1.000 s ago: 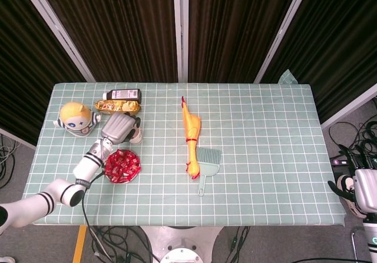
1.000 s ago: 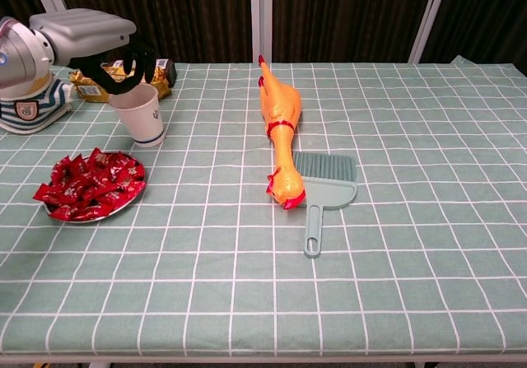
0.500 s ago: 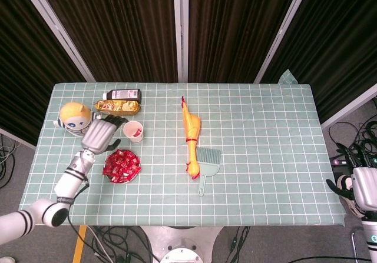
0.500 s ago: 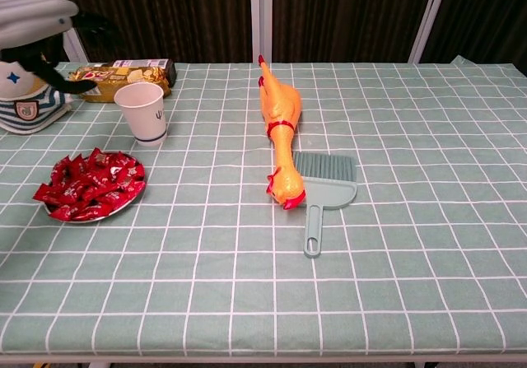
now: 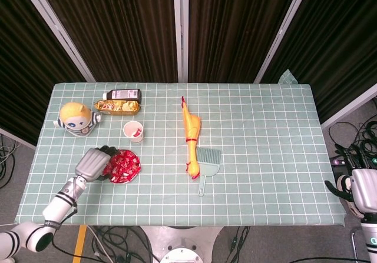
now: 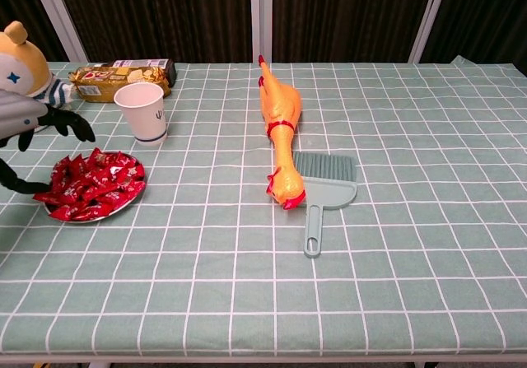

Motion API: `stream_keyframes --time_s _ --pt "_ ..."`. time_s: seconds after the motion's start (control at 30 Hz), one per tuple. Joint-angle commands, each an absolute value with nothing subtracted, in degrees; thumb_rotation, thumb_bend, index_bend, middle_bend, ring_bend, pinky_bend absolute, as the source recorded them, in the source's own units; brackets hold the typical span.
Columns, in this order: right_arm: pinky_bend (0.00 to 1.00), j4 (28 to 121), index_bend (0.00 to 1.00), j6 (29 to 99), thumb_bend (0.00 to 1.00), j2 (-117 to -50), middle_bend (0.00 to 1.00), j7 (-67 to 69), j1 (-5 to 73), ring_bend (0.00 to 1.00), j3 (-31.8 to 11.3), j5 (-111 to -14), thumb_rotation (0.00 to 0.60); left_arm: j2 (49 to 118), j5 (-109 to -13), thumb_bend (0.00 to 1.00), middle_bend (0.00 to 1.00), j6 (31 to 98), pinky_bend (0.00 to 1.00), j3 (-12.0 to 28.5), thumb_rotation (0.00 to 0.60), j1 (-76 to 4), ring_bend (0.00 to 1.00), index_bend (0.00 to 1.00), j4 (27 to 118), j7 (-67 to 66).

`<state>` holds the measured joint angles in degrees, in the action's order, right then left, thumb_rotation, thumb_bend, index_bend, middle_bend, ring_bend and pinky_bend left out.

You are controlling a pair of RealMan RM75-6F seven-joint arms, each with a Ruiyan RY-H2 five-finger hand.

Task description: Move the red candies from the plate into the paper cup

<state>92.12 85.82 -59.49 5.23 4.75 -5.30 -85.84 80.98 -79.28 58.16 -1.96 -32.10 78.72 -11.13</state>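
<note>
candies [image 6: 90,185] are lying heaped on the plate [image 5: 122,179], paper cup [image 6: 142,113] standing just behind. left hand [image 5: 93,163] is hovering open-fingered at the plate's left edge, holding nothing; it should be pinching one wrapper at the heap's edge.

Left hand [image 5: 93,162]: flat silver-grey back plate, black fingers [image 6: 64,122] with dark tips. Behind it, the wrist is built of silver segments separated by black rings, joining a glossy white arm link with a rounded black-ringed elbow housing. Right hand [image 5: 360,190]: pale grey boxy shell, black fingers at its left edge, a white link below it.
</note>
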Motion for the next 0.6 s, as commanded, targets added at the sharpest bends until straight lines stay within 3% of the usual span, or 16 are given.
stream_keyframes --time_s 0.03,0.6 --pt "0.24 92.31 0.12 85.92 0.1 -59.4 0.24 5.13 4.63 0.08 -5.25 -85.83 0.6 81.92 -78.7 0.22 0.33 56.51 0.5 -2.0 0.6 -32.58 0.27 0.3 77.77 -12.62" --pt "0.26 92.7 0.12 85.77 0.1 -59.21 0.25 5.05 4.48 0.08 -5.17 -85.6 0.6 83.66 -77.5 0.24 0.34 52.12 0.53 -1.53 0.6 -33.55 0.27 0.34 74.42 -12.78"
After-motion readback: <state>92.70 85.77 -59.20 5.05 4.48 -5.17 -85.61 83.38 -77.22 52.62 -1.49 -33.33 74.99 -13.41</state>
